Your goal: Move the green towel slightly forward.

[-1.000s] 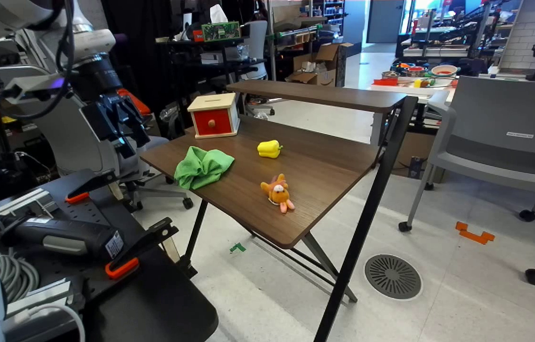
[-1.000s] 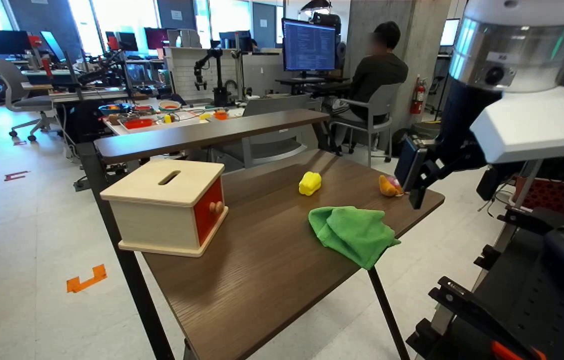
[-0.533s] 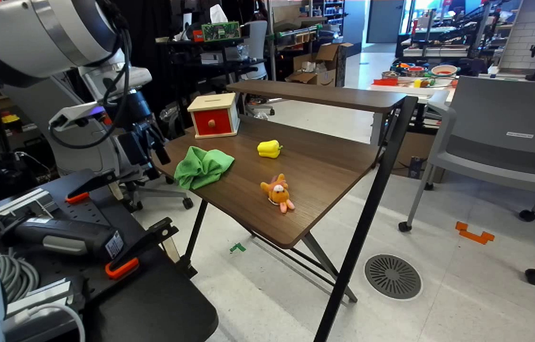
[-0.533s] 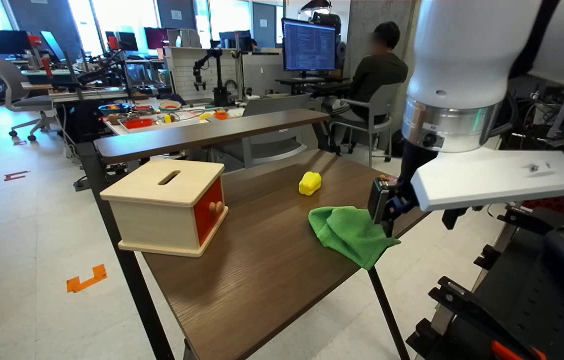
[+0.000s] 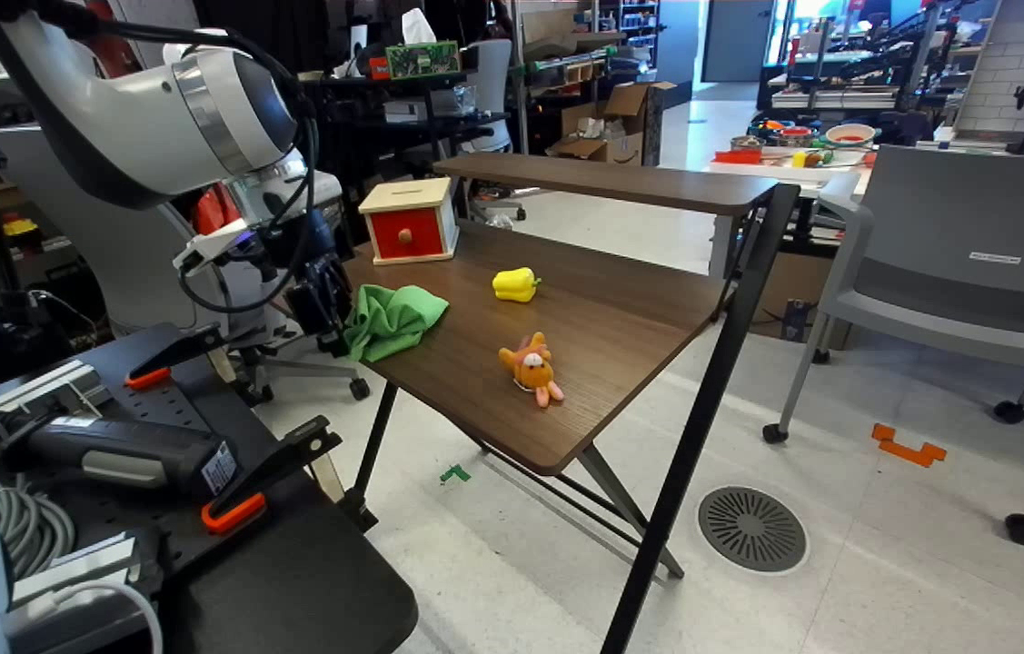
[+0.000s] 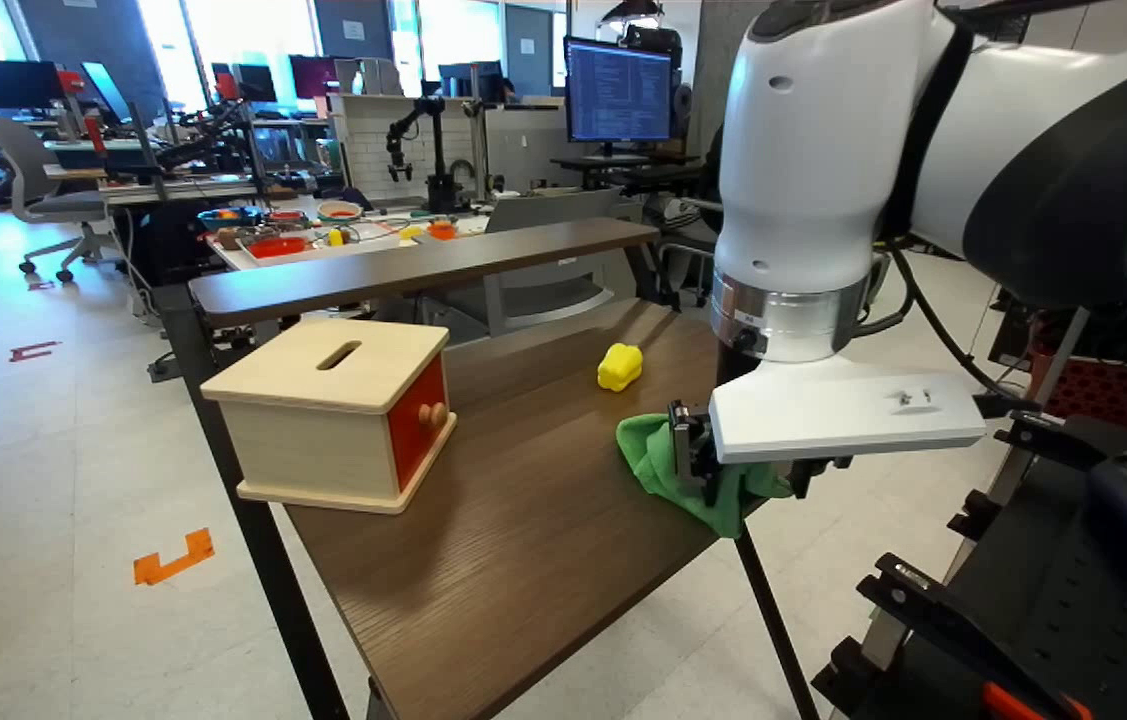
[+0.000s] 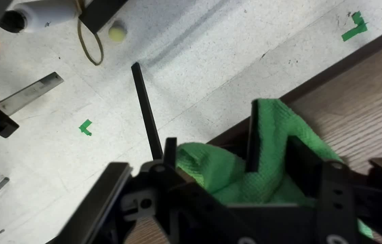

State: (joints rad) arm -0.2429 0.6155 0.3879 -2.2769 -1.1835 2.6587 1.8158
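Observation:
The green towel [image 5: 398, 320] lies crumpled at the edge of the brown table [image 5: 616, 272], with a corner hanging over. It also shows in an exterior view [image 6: 651, 452], partly covered by the gripper, and in the wrist view [image 7: 211, 166]. My black gripper [image 7: 235, 152] is down at the towel, fingers spread, with green cloth folds between them. In both exterior views the gripper [image 5: 332, 343] [image 6: 756, 488] is over the towel's edge-side part. I cannot tell whether the fingertips touch the cloth or the table.
A wooden box with a red drawer [image 5: 407, 232] [image 6: 323, 440] stands on the table. A yellow pepper [image 5: 516, 284] [image 6: 620, 367] and an orange plush toy [image 5: 532, 368] lie beyond the towel. A raised shelf [image 5: 602, 182] spans the table's far side. A black cart [image 5: 293, 554] with clamps stands near.
The arm has moved in over the table edge and down onto the towel, rightward in an exterior view. The fingers are still apart. The towel has not visibly moved.

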